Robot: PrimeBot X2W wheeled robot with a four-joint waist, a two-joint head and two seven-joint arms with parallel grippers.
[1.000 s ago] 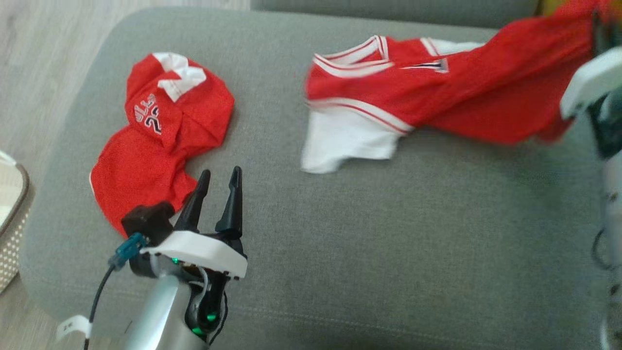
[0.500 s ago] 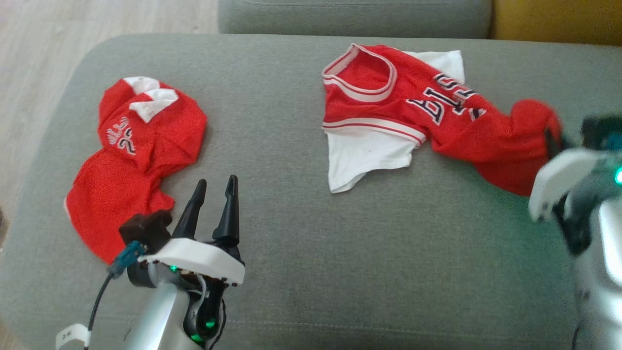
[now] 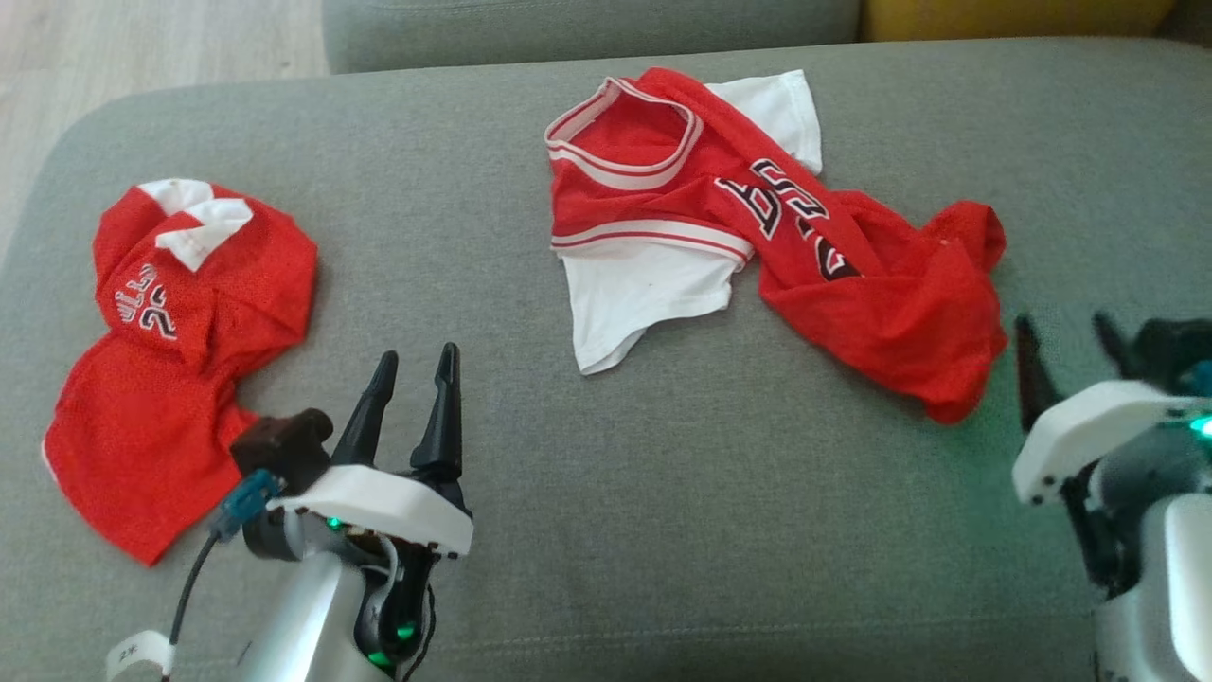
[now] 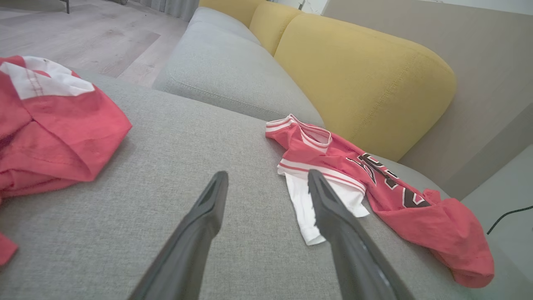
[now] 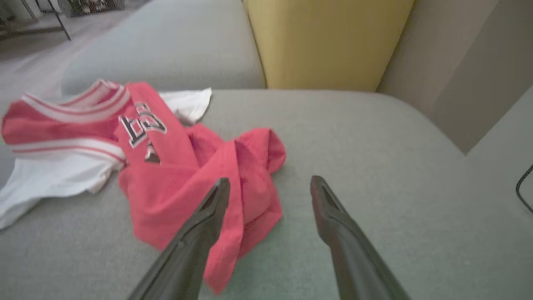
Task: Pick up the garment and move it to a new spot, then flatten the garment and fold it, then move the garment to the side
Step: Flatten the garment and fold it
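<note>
The grey sofa seat cushion [image 3: 606, 530] spreads across the head view: a broad slab of coarse woven fabric with rounded corners and a stitched seam near its front edge. Behind it stand a grey back cushion [image 3: 587, 28] and a smooth, plump yellow back cushion [image 4: 358, 75]. Pale wood floor [image 3: 142, 38] shows past the seat's far left corner.

The garment [image 3: 881, 313], a red mesh jersey with white-and-red striped trim, dark lettering and a white sleeved layer under it, lies crumpled on the far centre-right of the seat. Its collar opening faces the back cushions and the white sleeve [image 3: 644, 294] points toward the front. Its red body is bunched in soft folds toward the right. A second red garment [image 3: 180, 322] of the same mesh, with white patches and white lettering, lies rumpled near the seat's left edge.

A wide bare stretch of cushion runs between the two garments and along the whole front half, and more lies to the right of the jersey.

The left gripper [image 3: 417, 353] hovers over the front left, its fingers spread and empty, just beside the second red garment. The right gripper [image 3: 1062, 322] sits at the right edge, near the jersey's bunched hem, jaws parted with no cloth between them.
</note>
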